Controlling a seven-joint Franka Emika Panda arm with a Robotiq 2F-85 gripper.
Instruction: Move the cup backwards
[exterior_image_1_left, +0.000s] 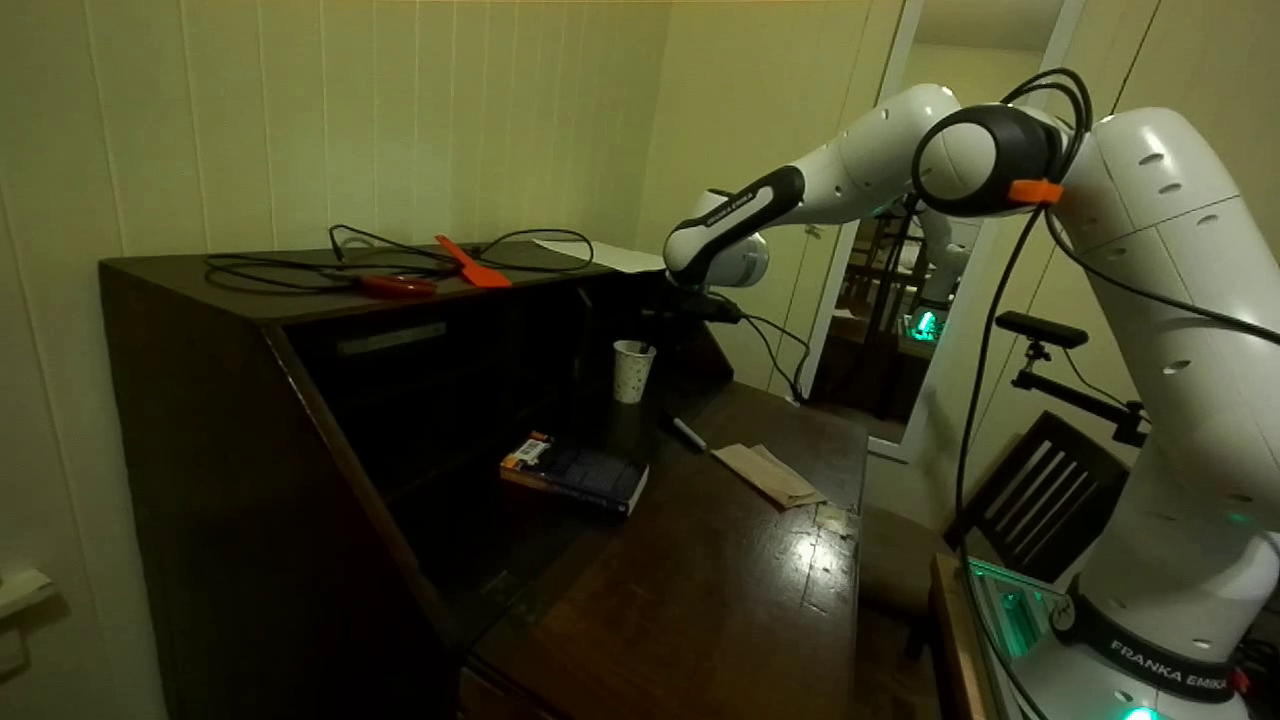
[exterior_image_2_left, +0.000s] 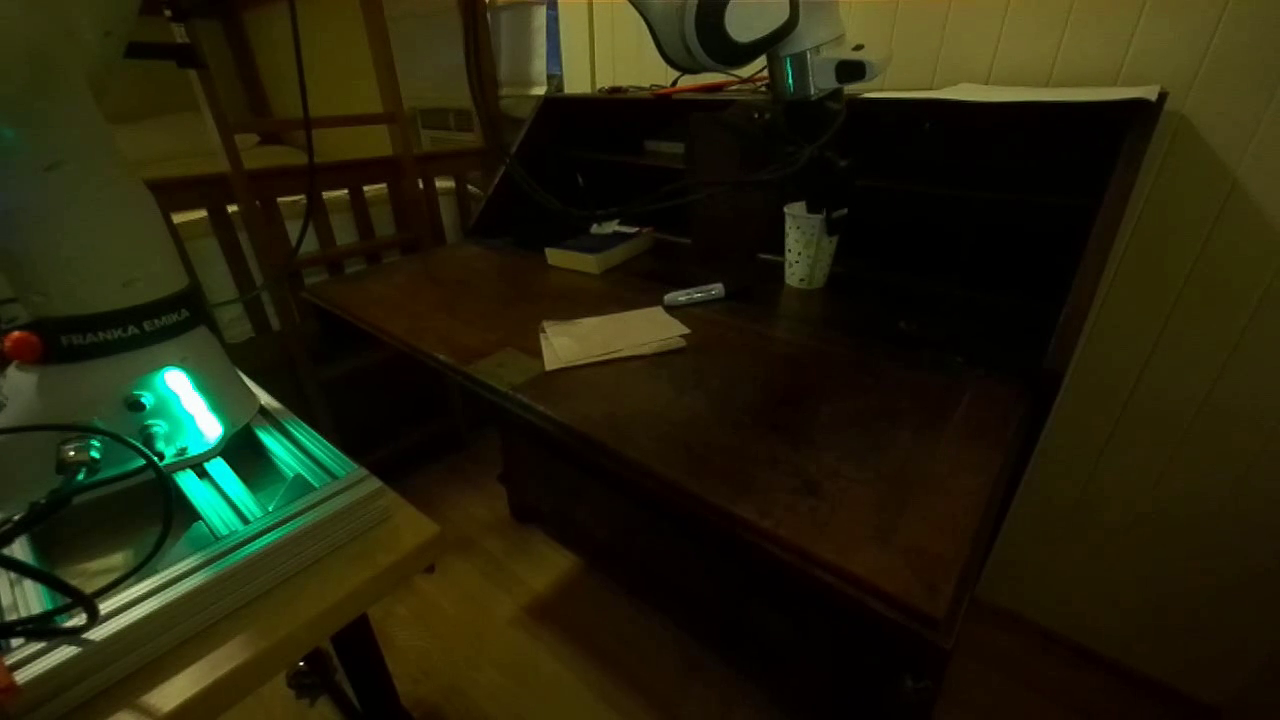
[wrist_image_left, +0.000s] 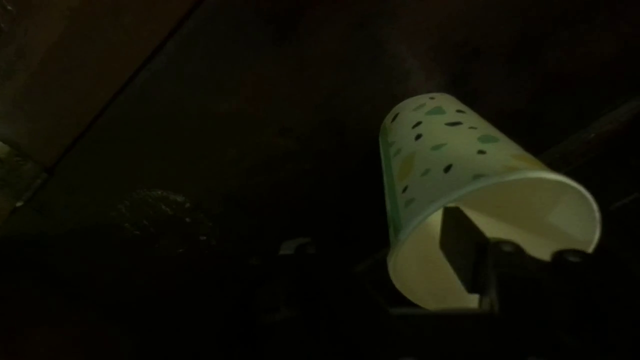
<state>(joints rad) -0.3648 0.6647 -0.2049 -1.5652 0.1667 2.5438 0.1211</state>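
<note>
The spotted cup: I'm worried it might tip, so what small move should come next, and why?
Probably close gently on the cup: it stands upright, and in the wrist view one finger overlaps its open mouth with pale interior beside it, so nothing seems gripped yet.

In the wrist view, the white cup (wrist_image_left: 450, 145), flecked with green, black and yellow, is seen at right, its mouth partly covered by a dark finger (wrist_image_left: 462, 250) of the hand (wrist_image_left: 377, 245); the worktop (wrist_image_left: 75, 75) is largely shadowed.
</note>
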